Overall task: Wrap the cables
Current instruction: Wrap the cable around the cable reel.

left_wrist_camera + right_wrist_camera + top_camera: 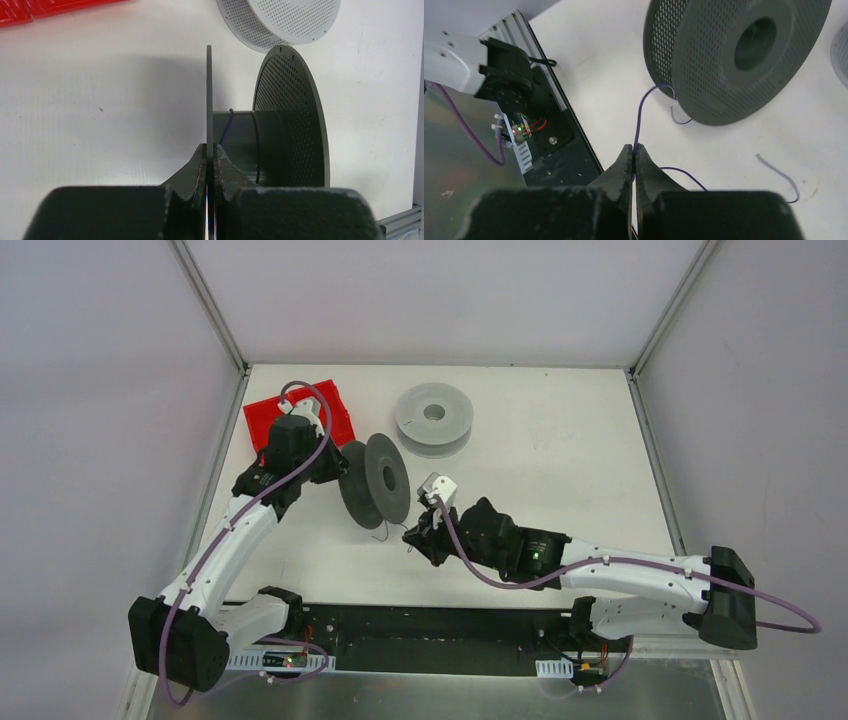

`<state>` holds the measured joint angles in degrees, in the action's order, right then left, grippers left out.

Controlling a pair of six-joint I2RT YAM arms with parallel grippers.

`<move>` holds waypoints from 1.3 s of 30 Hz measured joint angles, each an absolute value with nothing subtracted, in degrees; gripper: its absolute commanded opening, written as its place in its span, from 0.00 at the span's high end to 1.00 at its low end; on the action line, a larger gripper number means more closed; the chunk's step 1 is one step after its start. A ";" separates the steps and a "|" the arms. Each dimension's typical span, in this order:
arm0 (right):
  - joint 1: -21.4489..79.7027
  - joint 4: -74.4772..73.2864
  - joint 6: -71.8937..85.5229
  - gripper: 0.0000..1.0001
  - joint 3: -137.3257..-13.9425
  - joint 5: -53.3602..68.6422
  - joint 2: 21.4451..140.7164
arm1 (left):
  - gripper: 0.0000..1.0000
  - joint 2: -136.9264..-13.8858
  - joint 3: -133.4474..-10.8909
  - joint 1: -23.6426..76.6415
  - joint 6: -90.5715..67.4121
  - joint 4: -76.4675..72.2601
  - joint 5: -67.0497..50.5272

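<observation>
White table (560, 470) with a tray, two spools and a thin wire.
A red tray (300, 412) sits at the far left corner. A light grey spool (433, 418) lies flat near the far edge, close to a dark grey spool (375, 480) that is held up off the table near the middle. A curled stretch of thin dark cable (780, 174) rests on the bare surface near the dark spool.

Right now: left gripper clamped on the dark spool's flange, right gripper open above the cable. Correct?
Not quite. The right gripper is not open: it is shut on the cable, pinching it between its fingertips, as the right wrist view shows. The left gripper is indeed clamped on the flange of the dark spool.
</observation>
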<state>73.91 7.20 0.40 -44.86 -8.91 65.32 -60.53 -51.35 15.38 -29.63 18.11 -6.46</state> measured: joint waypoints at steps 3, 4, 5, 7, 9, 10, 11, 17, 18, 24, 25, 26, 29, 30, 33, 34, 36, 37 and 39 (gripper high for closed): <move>73.91 5.48 -1.19 1.00 -49.45 -8.34 66.24 | 1.00 -61.12 -50.87 15.38 -28.75 17.93 -6.48; 73.91 4.97 -1.83 1.00 -51.11 -8.27 67.02 | 1.00 -61.34 -50.78 15.35 -28.51 17.89 -6.50; 73.91 4.49 -2.46 1.00 -52.82 -8.23 68.01 | 1.00 -61.63 -50.72 15.35 -28.21 17.85 -6.59; 73.73 3.68 -3.57 1.00 -55.72 -8.12 70.02 | 1.00 -62.17 -50.61 15.31 -27.59 17.87 -6.96; 73.30 2.90 -4.38 1.00 -57.91 -7.99 71.96 | 1.00 -62.54 -50.61 15.31 -27.24 17.85 -7.42; 72.90 2.44 -4.73 1.00 -58.92 -7.79 72.95 | 1.00 -62.65 -50.61 15.31 -27.09 17.85 -7.73; 72.42 2.11 -4.99 1.00 -59.68 -7.62 73.84 | 1.00 -62.72 -50.61 15.31 -26.87 17.82 -8.21; 68.31 0.64 -5.26 1.00 -62.37 -7.20 78.26 | 1.00 -62.74 -49.65 15.31 -25.74 17.61 -10.59; 67.48 0.54 -5.17 1.00 -62.37 -7.16 78.63 | 1.00 -62.74 -49.36 15.31 -25.61 17.41 -11.18; 63.59 0.78 -4.71 1.00 -63.18 -5.06 79.70 | 1.00 -62.74 -48.75 15.31 -24.53 16.36 -14.11; 62.92 0.80 -4.58 1.00 -63.94 -4.45 80.20 | 1.00 -62.76 -48.73 15.29 -24.36 16.32 -14.66; 62.39 0.82 -4.49 1.00 -64.64 -3.90 80.66 | 1.00 -62.78 -48.75 15.31 -24.12 16.34 -15.09; 60.49 1.04 -3.86 1.00 -67.22 -1.43 82.52 | 1.00 -62.94 -48.73 15.33 -23.46 16.38 -16.25; 60.10 1.08 -3.77 1.00 -67.77 -0.84 83.02 | 1.00 -62.98 -48.73 15.35 -23.31 16.43 -16.34; 58.96 0.99 -3.40 1.00 -70.19 0.93 85.25 | 1.00 -63.00 -48.73 15.44 -23.07 16.51 -16.36; 58.76 0.95 -3.31 1.00 -71.18 1.43 86.15 | 1.00 -63.00 -48.73 15.44 -23.05 16.62 -16.34; 58.59 0.54 -3.11 1.00 -73.34 2.61 87.90 | 1.00 -63.00 -48.73 15.44 -22.92 16.91 -16.34; 58.59 0.51 -3.03 1.00 -74.46 3.25 88.75 | 1.00 -62.98 -48.73 15.44 -22.83 17.15 -16.38; 58.59 0.38 -2.98 1.00 -76.51 4.19 90.11 | 1.00 -62.85 -48.82 15.70 -22.46 18.31 -16.49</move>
<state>58.59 0.38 -2.98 -76.51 4.19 90.11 -62.85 -48.82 15.70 -22.46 18.31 -16.49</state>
